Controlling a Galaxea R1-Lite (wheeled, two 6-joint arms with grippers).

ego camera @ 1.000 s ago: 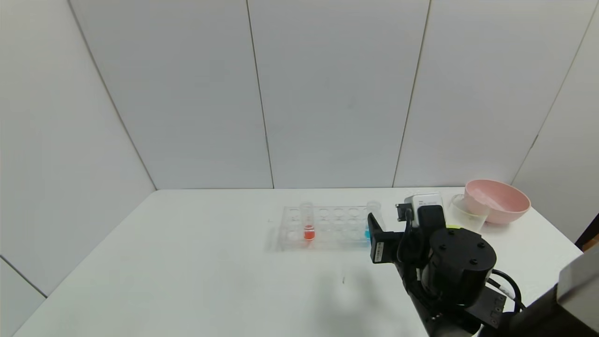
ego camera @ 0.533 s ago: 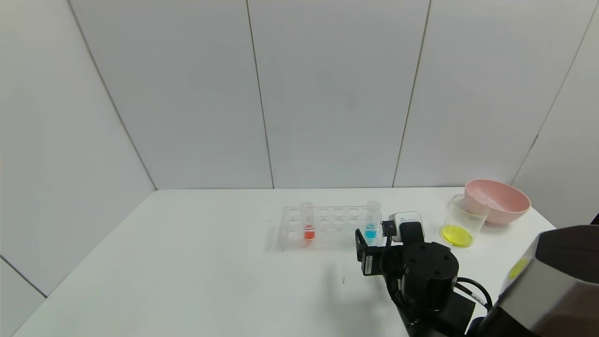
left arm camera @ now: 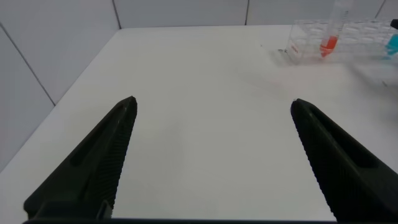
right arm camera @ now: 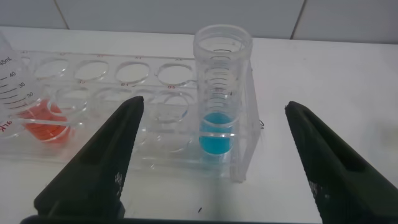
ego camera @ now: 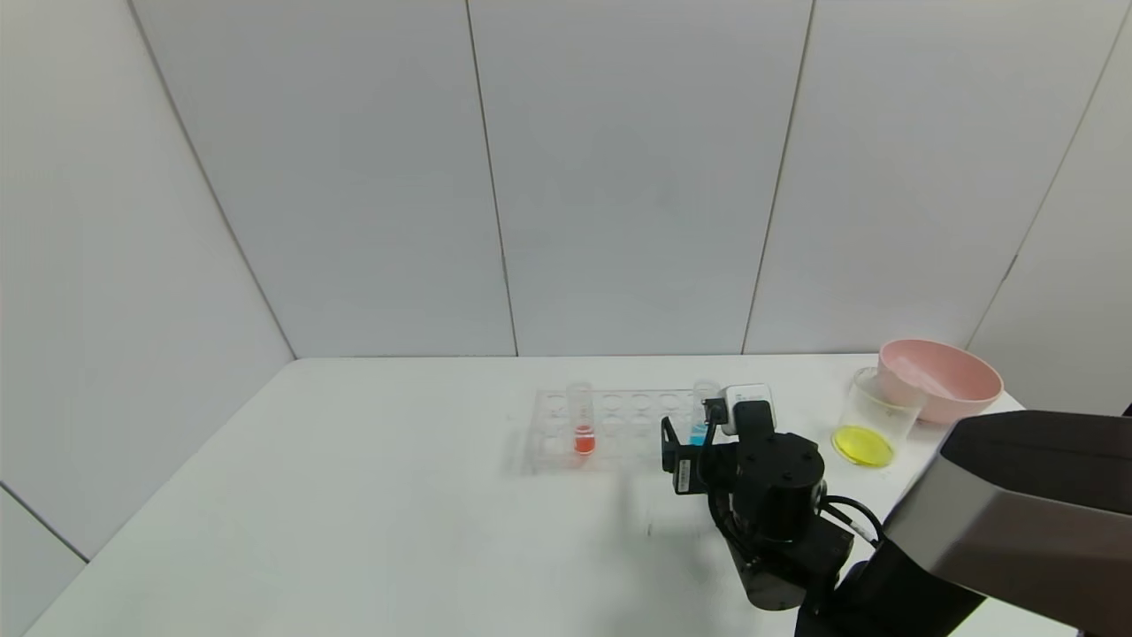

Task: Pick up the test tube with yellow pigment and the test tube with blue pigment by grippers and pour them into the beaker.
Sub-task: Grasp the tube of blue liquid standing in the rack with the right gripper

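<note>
The test tube with blue pigment (ego camera: 699,433) stands upright in the right end of the clear rack (ego camera: 619,416). In the right wrist view the blue tube (right arm camera: 219,134) stands just ahead of my right gripper (right arm camera: 214,111), in line with the gap between its wide open, empty jaws. In the head view the right gripper (ego camera: 697,442) is at the rack's near right corner and partly hides the tube. The beaker (ego camera: 871,423) holds yellow liquid at its bottom. The test tube with yellow pigment is out of view. My left gripper (left arm camera: 211,109) is open and empty over bare table.
A tube with red liquid (ego camera: 581,423) stands in the rack's left part; it also shows in the right wrist view (right arm camera: 34,121) and the left wrist view (left arm camera: 329,38). A pink bowl (ego camera: 942,379) sits behind the beaker at the table's far right corner.
My right arm has moved left, away from the beaker, to the rack's right end. The beaker with yellow liquid has come into full view.
</note>
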